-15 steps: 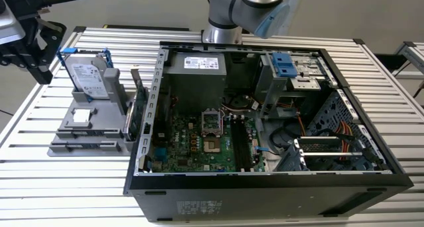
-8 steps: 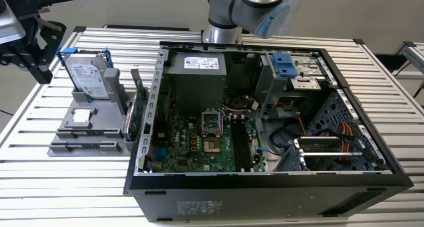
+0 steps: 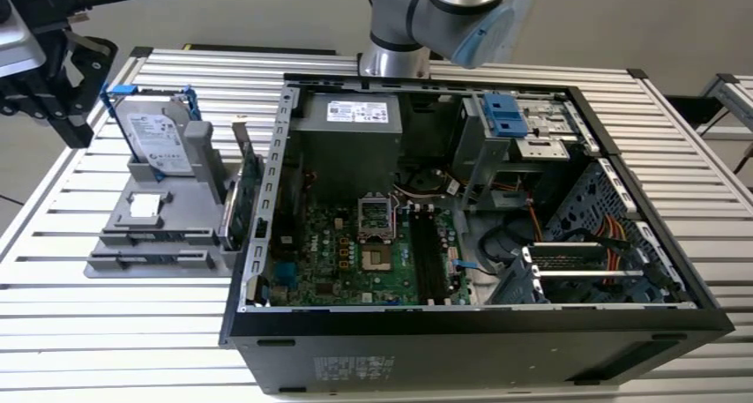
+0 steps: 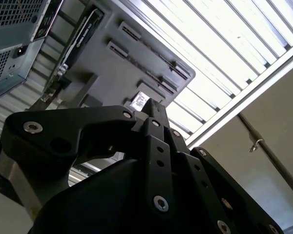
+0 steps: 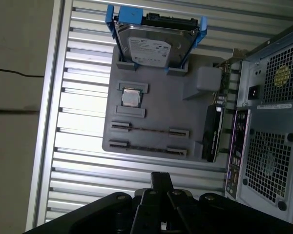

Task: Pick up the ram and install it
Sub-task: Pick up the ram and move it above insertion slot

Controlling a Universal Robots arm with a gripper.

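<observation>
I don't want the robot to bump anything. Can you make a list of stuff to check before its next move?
1. Is the pincer empty? Ok, it holds nothing.
2. Is the pincer open for grabbing? Not ok, it is shut.
3. Is the ram found? Cannot tell. Thin strips sit in the long slots of the grey holder, but it isn't clear what they are.
4. Is the hard drive clear of those slots? Ok, it stands at the holder's other end.
5. Is the computer case open? Ok, the motherboard shows.
</observation>
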